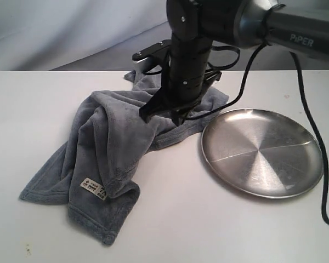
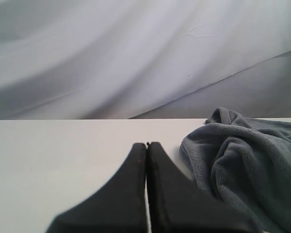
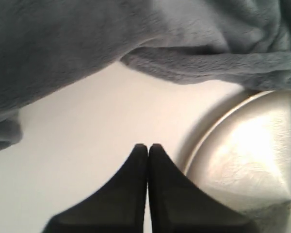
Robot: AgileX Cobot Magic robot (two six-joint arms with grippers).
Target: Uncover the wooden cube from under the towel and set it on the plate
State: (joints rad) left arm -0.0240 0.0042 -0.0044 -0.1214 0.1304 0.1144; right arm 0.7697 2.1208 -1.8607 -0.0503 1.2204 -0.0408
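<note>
Left fingers [image 2: 131, 194] and right fingers [image 3: 131, 194] are clenching on nothing, and the wooden cube is hiding, unseen, under the towel [image 1: 115, 142].
Its fold is lying just ahead of the right fingers, the plate [image 1: 263, 150] beside them. A blind tug risks flinging the cube off the worktop [image 1: 197, 230].

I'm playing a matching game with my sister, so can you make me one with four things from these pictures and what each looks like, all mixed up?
Things:
1. towel
2. plate
3. label
4. right arm

Looks:
A. shiny, round, nothing on it
B. small and white, at the cloth's hem
C. crumpled and blue-grey
D. black, reaching down over the cloth

Pairs: 1-C, 2-A, 3-B, 4-D
</note>
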